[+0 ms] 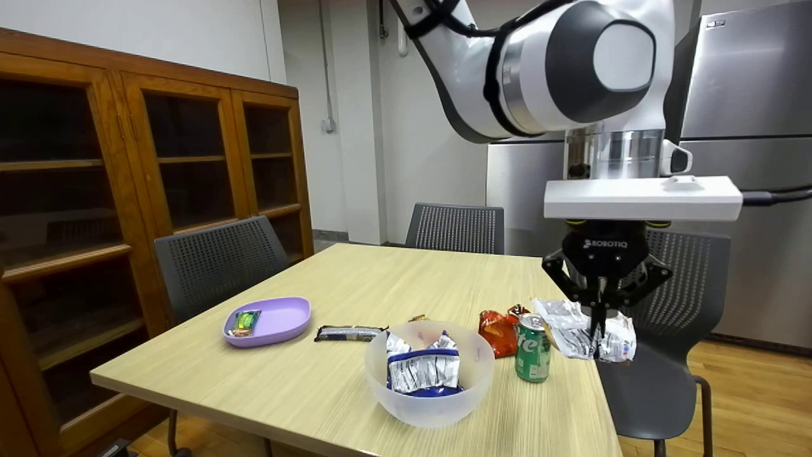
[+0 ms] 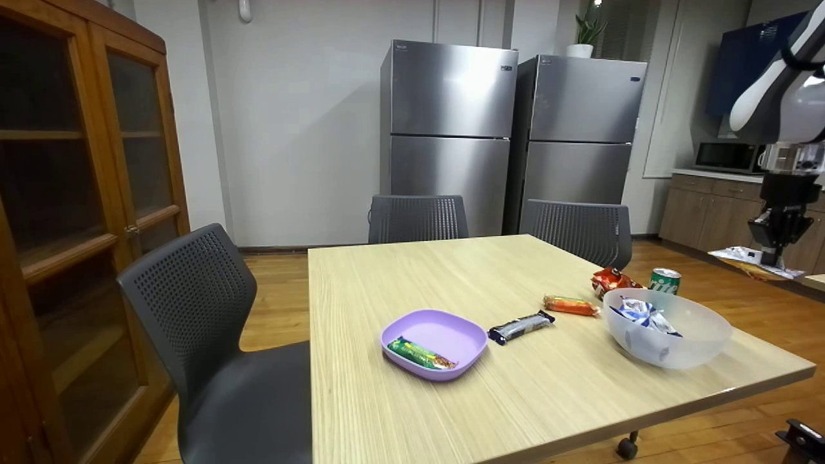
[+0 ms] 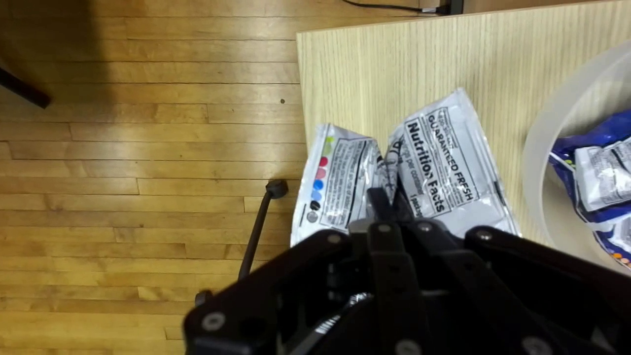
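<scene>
1. Black claw (image 3: 390,203), at six o'clock in the wrist view, is pressed together with barely a gap, gripping a silver bag (image 3: 414,167) by a fold in its middle.
2. That bag is held up in the air, spreading toward ten and two o'clock from the claw; in the wrist view it overlaps the corner of the table (image 3: 374,69), with wooden floor (image 3: 148,172) at nine o'clock.
3. Toward three o'clock there, a frosted bowl (image 3: 535,162) holds blue-and-silver packaging (image 3: 604,170).
4. In an exterior view, a green can (image 1: 533,355) stands upright between eight and nine o'clock from the held bag; a red bag (image 1: 498,334) lies just beside it, toward ten.
5. In an exterior view, an orange packet (image 2: 572,305) lies toward ten o'clock from the bowl, a dark bar (image 2: 521,327) at nine.
6. Farther out at nine, a purple plate (image 2: 445,332) carries a green packet (image 2: 420,353).
</scene>
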